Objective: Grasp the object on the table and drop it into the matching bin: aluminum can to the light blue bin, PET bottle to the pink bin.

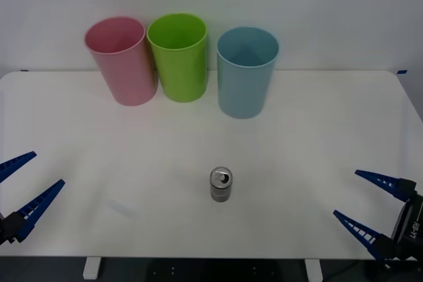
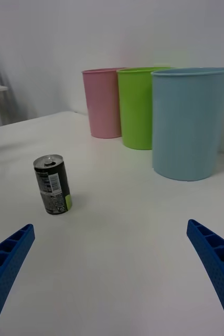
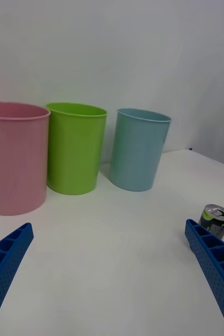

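Wide white table [image 1: 99,143], with pink bin [image 1: 121,61], green bin [image 1: 178,56] and light blue bin [image 1: 246,70] lined up at the back. Down front, left gripper [image 1: 20,186] parked and right gripper [image 1: 367,204] moving at the corners, fingers spread wide, holding nothing. Aluminum can [image 1: 221,184] upright mid-table, untouched. Probably pre-grasp; next up, reaching in and closing around it.

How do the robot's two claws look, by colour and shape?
Both the left claw and the right claw have two bright blue, ribbed fingers tapering to points. Behind the right claw sits a black mount with white lettering.
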{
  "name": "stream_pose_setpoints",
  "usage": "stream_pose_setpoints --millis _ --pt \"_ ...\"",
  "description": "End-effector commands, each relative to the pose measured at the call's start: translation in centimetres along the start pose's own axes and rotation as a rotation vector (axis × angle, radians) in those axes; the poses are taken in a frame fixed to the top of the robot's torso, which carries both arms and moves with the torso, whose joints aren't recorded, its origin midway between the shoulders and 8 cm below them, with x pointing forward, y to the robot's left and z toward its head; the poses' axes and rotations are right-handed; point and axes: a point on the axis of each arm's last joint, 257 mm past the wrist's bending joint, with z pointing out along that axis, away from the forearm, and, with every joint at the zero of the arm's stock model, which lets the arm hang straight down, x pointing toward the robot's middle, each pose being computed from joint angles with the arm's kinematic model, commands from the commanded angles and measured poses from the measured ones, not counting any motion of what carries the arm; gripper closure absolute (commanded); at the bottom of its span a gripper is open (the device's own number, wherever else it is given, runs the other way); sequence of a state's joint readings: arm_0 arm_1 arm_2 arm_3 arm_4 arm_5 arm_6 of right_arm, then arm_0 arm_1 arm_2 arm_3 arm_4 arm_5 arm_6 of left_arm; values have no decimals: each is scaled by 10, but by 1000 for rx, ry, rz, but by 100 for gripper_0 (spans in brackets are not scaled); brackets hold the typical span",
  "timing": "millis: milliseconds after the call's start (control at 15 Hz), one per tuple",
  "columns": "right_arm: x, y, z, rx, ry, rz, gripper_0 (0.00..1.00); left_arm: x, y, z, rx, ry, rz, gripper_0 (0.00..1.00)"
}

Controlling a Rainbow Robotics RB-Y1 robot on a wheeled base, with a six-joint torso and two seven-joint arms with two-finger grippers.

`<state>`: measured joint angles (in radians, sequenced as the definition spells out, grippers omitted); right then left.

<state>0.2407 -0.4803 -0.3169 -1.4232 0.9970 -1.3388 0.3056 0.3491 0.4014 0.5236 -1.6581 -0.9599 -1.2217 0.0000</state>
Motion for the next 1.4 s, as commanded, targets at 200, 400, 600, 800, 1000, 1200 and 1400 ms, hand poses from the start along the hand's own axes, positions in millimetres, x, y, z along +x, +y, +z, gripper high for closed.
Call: stream_pose_setpoints --millis 200,400,600,800,1000,1200,1400 --pt "10 11 23 -53 6 -18 0 0 0 0 0 0 0 0" --pt "21 17 37 -75 8 -3 0 0 0 0 0 0 0 0" --pt "30 24 58 -81 19 2 0 0 0 0 0 0 0 0" --pt "38 30 78 -72 25 7 0 0 0 0 0 0 0 0" --pt "44 43 105 -74 23 20 0 0 0 0 0 0 0 0" --pt "49 53 126 -73 24 23 0 0 0 0 0 0 0 0" --pt "54 61 143 -72 32 5 0 0 0 0 0 0 0 0"
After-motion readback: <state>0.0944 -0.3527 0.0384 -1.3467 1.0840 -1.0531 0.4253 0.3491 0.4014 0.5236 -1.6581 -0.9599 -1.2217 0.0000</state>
